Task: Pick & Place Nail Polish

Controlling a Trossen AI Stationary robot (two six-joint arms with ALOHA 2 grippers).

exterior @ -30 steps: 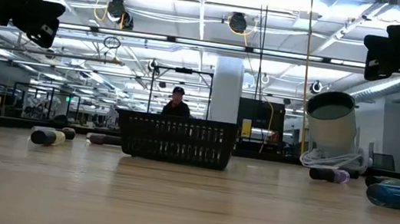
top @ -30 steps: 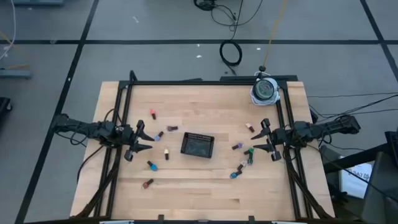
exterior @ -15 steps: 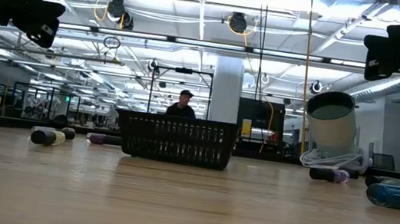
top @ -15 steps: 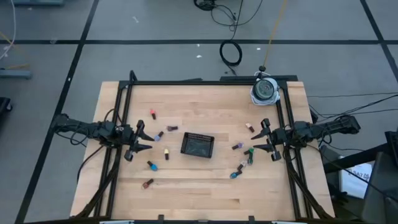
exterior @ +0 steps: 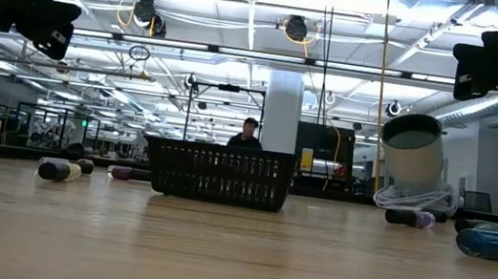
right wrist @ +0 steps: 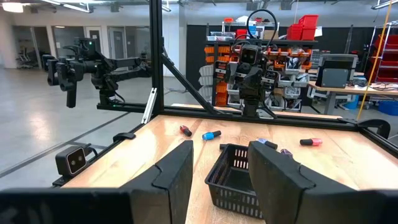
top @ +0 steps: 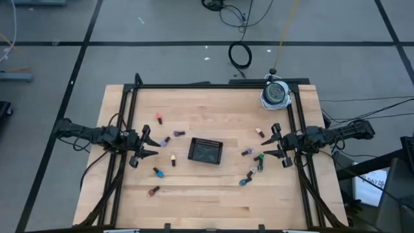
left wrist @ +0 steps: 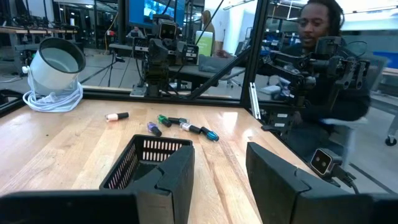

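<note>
A: Near to far, what's on the bench [top: 213, 197]?

B: Closest to the near edge: one nail polish bottle with a reddish body [top: 154, 191], left of centre. Just beyond it a blue one [top: 156, 172]. On the right side a teal-blue bottle [top: 244, 182] with a couple more tiny bottles beside it, colours too small to tell.

A: Tray?

B: Black mesh tray [top: 206, 150] sits mid-bench. None of the bottles I can make out from above are in it; the inside looks dark and can't be read further.

A: Arms?

B: Left end effector [top: 147, 145] hangs above the bench at the left edge, level with the tray, fingers apart, holding nothing. Right end effector [top: 274, 145] mirrors it at the right edge, fingers apart, nothing between them. Both wrist views show a clear gap between the fingers [left wrist: 177, 174], with the tray ahead.

A: Rest of the bottles?

B: A yellow one [top: 173, 158] and a dark-capped one [top: 165, 140] between left end effector and tray. A purple [top: 246, 152] and a green [top: 259, 157] just in front of the right end effector. Farther back: a red-orange bottle [top: 159, 118] and a dark one [top: 178, 133] on the left half, a pink one [top: 259, 132] on the right. All lying down.

A: Anything else?

B: White cylindrical lamp-like unit [top: 275, 94] with coiled cable at the far right corner. A person [exterior: 247, 135] shows behind the tray in the low view, off the bench.
</note>
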